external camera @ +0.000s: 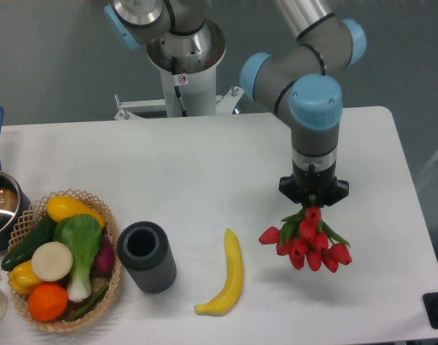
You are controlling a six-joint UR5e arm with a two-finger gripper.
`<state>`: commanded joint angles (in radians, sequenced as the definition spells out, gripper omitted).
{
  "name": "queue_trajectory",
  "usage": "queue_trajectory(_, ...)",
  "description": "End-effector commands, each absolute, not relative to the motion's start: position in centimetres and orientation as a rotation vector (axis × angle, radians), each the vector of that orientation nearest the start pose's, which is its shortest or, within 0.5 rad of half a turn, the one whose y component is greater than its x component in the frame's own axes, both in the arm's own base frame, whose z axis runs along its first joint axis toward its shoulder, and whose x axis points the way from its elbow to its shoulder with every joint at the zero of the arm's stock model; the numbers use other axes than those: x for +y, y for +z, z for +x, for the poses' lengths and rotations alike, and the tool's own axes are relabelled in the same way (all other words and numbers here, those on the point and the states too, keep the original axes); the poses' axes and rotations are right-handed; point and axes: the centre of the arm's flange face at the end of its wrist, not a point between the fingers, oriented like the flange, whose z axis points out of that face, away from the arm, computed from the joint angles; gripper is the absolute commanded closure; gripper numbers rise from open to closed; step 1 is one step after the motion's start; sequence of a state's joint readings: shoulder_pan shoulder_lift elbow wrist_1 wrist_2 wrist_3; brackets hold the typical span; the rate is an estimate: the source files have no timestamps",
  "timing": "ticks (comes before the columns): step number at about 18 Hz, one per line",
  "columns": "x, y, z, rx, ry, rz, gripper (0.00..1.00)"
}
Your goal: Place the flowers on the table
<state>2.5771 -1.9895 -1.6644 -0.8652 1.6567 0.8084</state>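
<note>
A bunch of red tulips (307,243) with green leaves hangs blossoms-down from my gripper (313,201) at the right of the white table (204,165). The gripper points straight down and is shut on the stems, which are mostly hidden between the fingers. The blossoms are low over the table; I cannot tell whether they touch it.
A yellow banana (228,277) lies left of the flowers. A dark grey cylindrical vase (146,256) stands further left. A wicker basket (32,212) of vegetables and fruit sits at the front left, with a pot (0,205) behind it. The table's right edge is close.
</note>
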Motion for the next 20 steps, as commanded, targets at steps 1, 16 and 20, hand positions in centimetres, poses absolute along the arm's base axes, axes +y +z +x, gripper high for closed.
queue_trajectory(1, 44.5, 27.5, -46.7, -0.312, 0.311, -3.064, 0.79)
queue_trajectory(16, 44.1, 30.6, -46.7, -0.306, 0.423, -2.978, 0.0)
queue_trajectory(20, 42.8, 31.8, -47.5, -0.342, 0.443, -2.961, 0.0)
